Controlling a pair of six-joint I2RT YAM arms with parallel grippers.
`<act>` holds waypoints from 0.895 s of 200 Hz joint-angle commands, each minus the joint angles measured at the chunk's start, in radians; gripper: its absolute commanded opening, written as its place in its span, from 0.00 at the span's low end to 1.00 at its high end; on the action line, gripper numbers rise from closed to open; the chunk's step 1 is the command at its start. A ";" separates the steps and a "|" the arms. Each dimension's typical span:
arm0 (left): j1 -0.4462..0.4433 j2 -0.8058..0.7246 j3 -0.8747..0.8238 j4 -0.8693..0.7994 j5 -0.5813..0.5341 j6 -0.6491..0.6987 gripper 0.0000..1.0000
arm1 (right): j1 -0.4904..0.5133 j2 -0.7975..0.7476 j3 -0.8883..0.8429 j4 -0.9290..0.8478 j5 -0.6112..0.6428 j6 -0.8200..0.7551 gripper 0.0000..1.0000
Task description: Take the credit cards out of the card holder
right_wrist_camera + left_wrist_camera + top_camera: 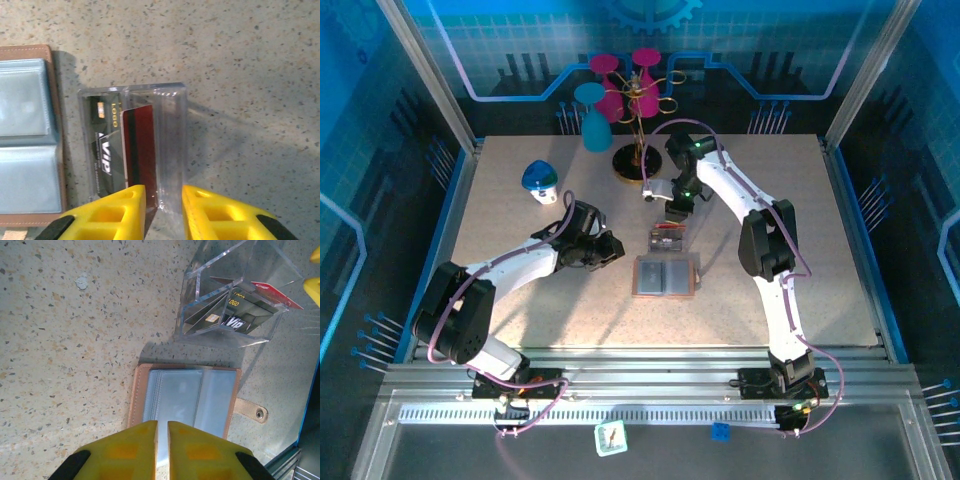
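The card holder [665, 277] lies open and flat on the table, brown rim around grey-blue pocket panels [185, 395] [25, 135]. My left gripper [161, 440] [615, 250] hovers at its left edge, nearly shut and empty, above a pale pocket sleeve that shows through the thin slit between the fingers. Just beyond the holder stands a clear plastic box [667, 240] [170, 125]. Inside it a black credit card marked VIP [102, 145] [235, 320] stands on edge and a red credit card [140, 150] [275, 294] leans on edge. My right gripper [164, 210] [676, 213] hovers over the box, open, its left finger beside the red card's end.
At the back of the table stand a brass rack with magenta goblets [638, 95] and a teal goblet [595, 120]. A blue-and-white object [540, 180] sits at the back left. A snap strap [252, 412] sticks out from the holder's side.
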 commanded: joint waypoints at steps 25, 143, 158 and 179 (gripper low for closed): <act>0.010 -0.002 0.007 -0.018 0.014 -0.006 0.13 | 0.013 -0.029 -0.008 -0.001 -0.023 0.009 0.33; 0.011 -0.005 0.005 -0.019 0.014 -0.006 0.14 | 0.019 -0.069 -0.126 0.142 0.073 0.043 0.51; 0.011 -0.005 0.005 -0.021 0.014 -0.006 0.14 | 0.020 -0.078 -0.129 0.168 0.102 0.045 0.51; 0.011 -0.006 0.004 -0.021 0.014 -0.007 0.14 | 0.020 -0.094 -0.132 0.190 0.110 0.047 0.51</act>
